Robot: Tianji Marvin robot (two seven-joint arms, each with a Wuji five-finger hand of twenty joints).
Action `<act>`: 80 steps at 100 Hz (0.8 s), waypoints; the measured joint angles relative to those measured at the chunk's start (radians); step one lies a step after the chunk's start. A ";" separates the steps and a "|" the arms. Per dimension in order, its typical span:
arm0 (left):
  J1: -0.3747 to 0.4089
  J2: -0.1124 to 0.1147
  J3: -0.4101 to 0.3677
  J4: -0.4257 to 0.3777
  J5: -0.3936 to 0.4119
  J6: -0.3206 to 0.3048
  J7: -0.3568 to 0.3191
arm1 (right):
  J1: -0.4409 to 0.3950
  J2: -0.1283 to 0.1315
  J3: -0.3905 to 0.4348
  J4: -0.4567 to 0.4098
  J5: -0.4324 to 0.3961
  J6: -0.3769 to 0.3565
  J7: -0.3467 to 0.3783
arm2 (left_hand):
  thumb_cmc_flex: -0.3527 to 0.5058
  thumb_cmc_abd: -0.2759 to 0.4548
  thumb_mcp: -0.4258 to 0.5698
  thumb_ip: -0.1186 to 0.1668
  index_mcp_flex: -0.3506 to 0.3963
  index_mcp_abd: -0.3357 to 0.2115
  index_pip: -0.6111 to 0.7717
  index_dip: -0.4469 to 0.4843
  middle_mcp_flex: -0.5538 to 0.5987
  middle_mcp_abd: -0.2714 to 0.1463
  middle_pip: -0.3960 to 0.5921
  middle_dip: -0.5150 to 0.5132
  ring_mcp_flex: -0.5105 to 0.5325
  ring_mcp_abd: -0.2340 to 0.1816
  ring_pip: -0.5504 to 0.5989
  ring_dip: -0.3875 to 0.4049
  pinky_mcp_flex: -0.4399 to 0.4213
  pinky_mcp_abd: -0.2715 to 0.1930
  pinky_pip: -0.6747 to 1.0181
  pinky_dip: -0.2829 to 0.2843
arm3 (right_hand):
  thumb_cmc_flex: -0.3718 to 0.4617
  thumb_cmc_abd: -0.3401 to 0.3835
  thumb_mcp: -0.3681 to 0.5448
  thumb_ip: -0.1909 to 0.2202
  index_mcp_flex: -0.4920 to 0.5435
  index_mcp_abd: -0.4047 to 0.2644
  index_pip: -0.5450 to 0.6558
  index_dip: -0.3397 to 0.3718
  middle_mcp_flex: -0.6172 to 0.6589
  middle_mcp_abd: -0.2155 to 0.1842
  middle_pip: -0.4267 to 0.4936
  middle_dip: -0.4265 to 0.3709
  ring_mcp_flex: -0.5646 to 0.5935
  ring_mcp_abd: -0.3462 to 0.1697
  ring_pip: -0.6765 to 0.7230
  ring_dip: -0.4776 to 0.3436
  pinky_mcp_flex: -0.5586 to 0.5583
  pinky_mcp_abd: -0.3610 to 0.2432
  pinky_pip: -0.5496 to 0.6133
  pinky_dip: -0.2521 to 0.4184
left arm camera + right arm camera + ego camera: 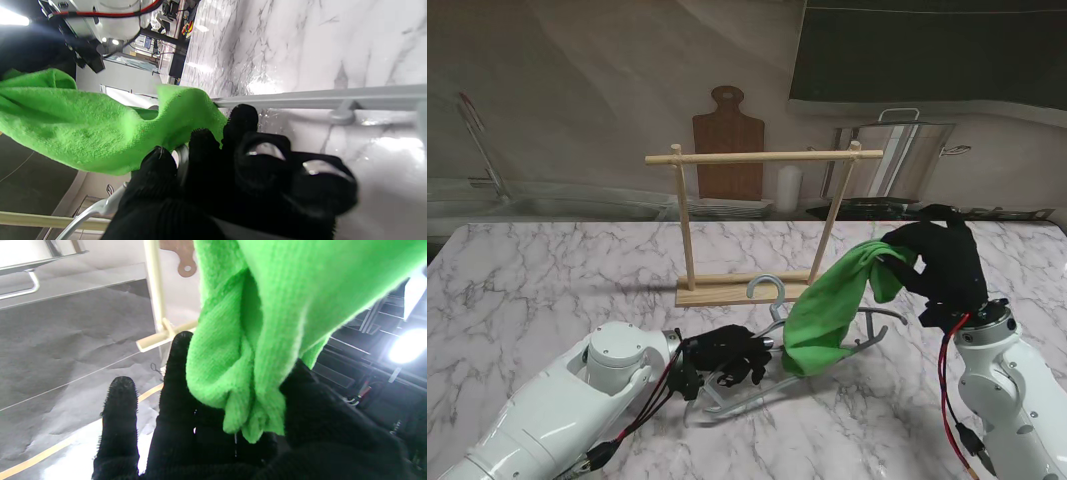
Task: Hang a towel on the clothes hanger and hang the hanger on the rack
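A bright green towel hangs from my right hand, which is raised above the table at the right and shut on the towel's upper end. The towel's lower end drapes over the grey plastic hanger held above the marble table. My left hand, in a black glove, is shut on the hanger near its neck, holding it up. The left wrist view shows the hanger's bar and the towel just beyond my fingers. The wooden rack stands farther from me, with its bar bare.
The rack's base lies just beyond the hanger's hook. A wooden cutting board, a white cylinder and a metal pot with glass lid stand behind the table. The table edge runs at the far left.
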 measured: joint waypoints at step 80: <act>-0.015 -0.001 -0.019 0.021 0.006 0.021 -0.003 | -0.051 0.011 0.018 -0.017 -0.010 -0.008 0.029 | 0.000 0.000 0.000 0.000 0.000 0.001 -0.001 0.000 0.000 0.001 0.000 0.000 -0.004 0.001 0.000 0.008 0.000 0.000 0.000 0.000 | 0.000 0.000 0.000 0.000 0.000 -0.001 0.000 -0.001 0.000 -0.001 0.000 0.000 0.000 -0.002 0.000 0.000 -0.002 -0.001 0.000 0.000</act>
